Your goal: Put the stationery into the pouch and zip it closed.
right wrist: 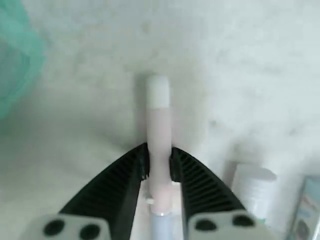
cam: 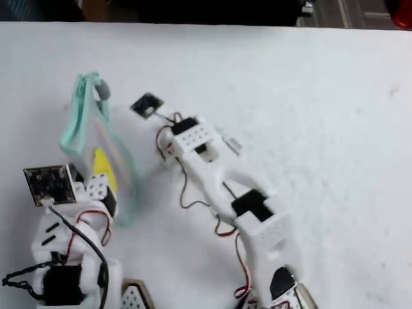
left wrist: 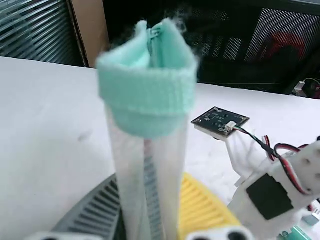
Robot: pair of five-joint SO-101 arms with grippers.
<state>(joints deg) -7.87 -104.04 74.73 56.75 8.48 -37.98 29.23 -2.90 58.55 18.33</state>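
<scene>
On the white tabletop (cam: 309,96) I see my two arms side by side. My left claw (left wrist: 150,182) is closed on the pouch (left wrist: 147,95). It has a gray finger (left wrist: 95,212) on one side of the pouch and a yellow finger (left wrist: 205,207) on the other. The pouch is see-through with a soft green edge, and it sticks out past the fingers. From above it sits toward the left side of the tabletop. I cannot tell if its zip is open. My right claw (right wrist: 159,152) is squeezed tight on a pale pen (right wrist: 159,110). The pen pokes out past the fingertips, low over the tabletop. A white round tube (right wrist: 255,182) sits near that claw. The pouch is off to one side, apart from the pen.
</scene>
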